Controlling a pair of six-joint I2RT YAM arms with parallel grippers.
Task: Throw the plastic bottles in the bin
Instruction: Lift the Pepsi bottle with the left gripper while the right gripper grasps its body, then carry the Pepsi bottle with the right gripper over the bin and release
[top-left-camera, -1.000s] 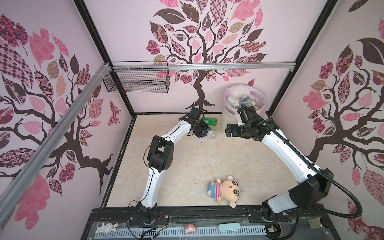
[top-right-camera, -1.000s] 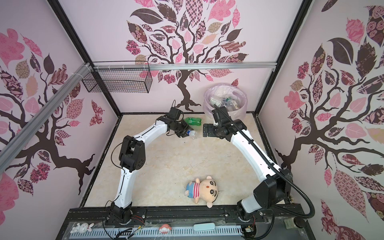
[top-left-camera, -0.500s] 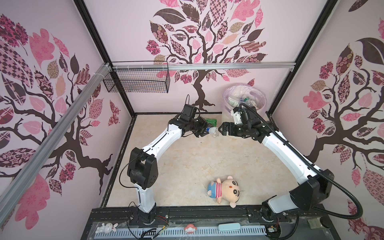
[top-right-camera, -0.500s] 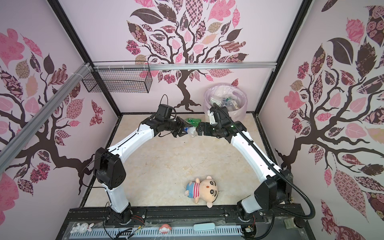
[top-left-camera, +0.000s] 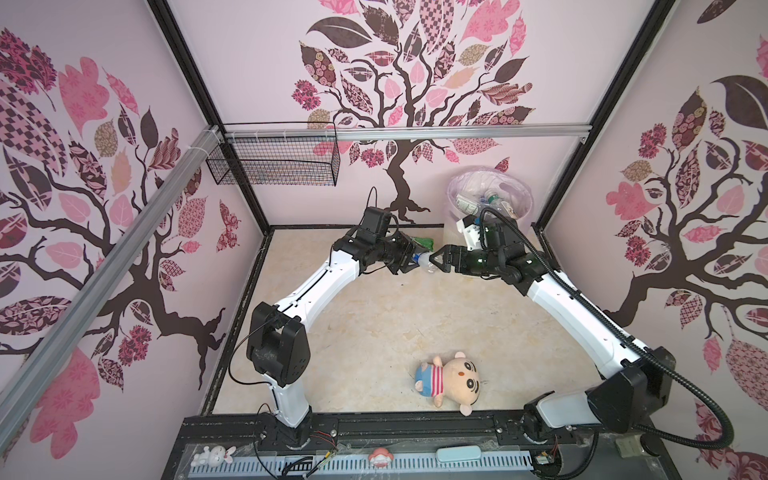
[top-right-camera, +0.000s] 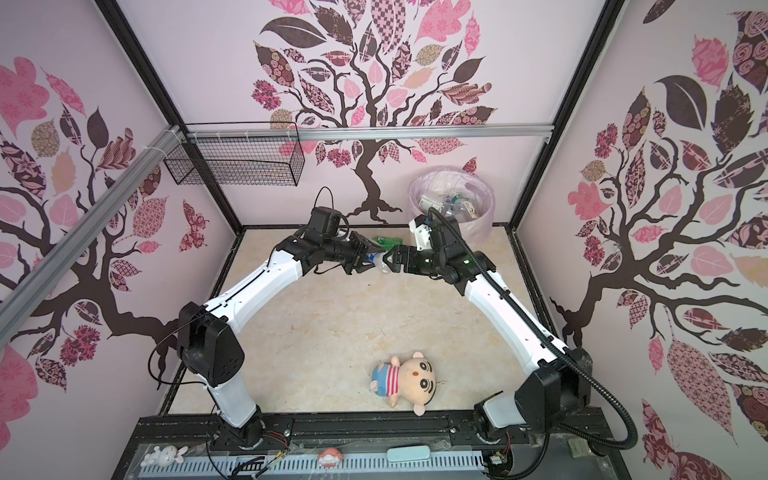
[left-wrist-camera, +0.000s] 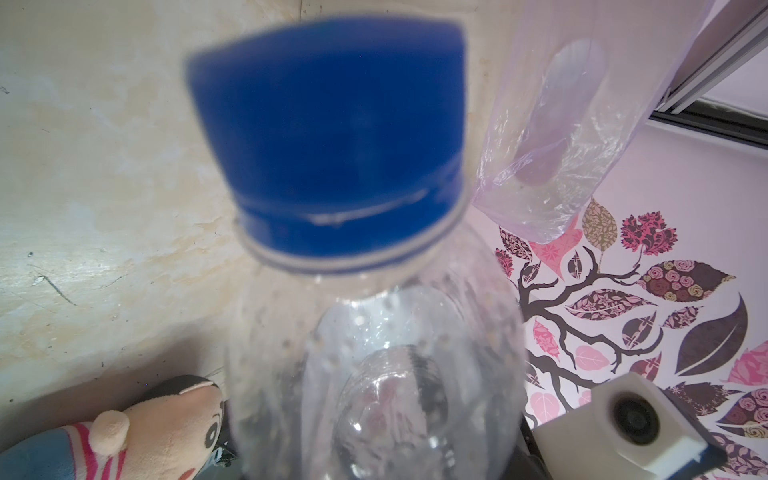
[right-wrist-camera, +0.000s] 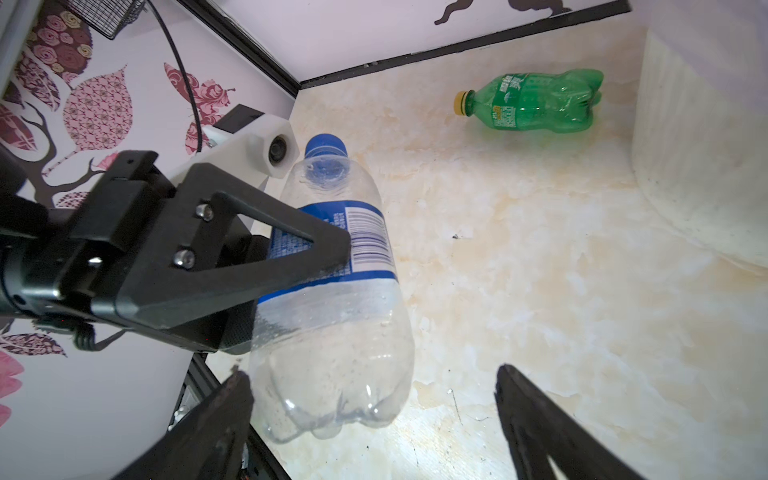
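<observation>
A clear plastic bottle (right-wrist-camera: 332, 266) with a blue cap and blue label hangs in the air above the floor, and my left gripper (top-left-camera: 409, 262) is shut on its label band. The bottle (top-left-camera: 424, 262) bridges the two grippers in both top views. My right gripper (right-wrist-camera: 372, 374) is open, its jaws straddling the bottle's base; one finger is close beside the base, the other well clear. In the left wrist view the blue cap (left-wrist-camera: 332, 145) fills the upper middle of the picture and hides my fingers. A green bottle (right-wrist-camera: 536, 104) lies on the floor beside the bin (top-left-camera: 525, 199), which holds several bottles (top-left-camera: 482, 201).
A plush doll (top-left-camera: 449, 378) in a striped shirt lies near the front rail. A black wire basket (top-left-camera: 274, 160) hangs on the back-left wall. The bin's cream wall (right-wrist-camera: 706, 124) stands close to my right gripper. Walls close in the floor on three sides.
My left gripper has carried the clear bottle up. My right gripper has come left from the bin until its jaws stand around the bottle's base.
</observation>
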